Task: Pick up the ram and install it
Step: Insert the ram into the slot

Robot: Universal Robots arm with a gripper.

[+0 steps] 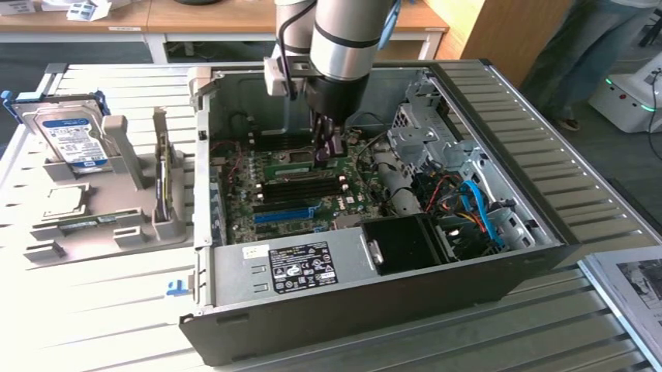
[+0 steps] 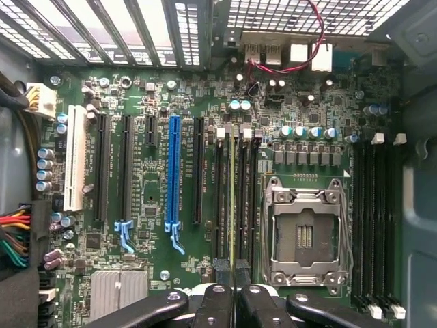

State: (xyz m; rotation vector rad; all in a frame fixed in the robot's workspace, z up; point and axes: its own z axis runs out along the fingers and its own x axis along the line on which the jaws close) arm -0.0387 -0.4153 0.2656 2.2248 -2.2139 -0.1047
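My gripper reaches down into the open computer case, over the motherboard. It is shut on the ram, which the wrist view shows edge-on as a thin pale green line running away from the fingertips. The ram stands in line with the black memory slots beside the CPU socket. I cannot tell whether it touches a slot. In the exterior view the ram shows as a green strip just under the gripper.
A blue expansion slot and a white one lie further along the board. A hard drive stands in a grey fixture at the exterior view's left. The power supply lies along the case's near edge. A person stands behind.
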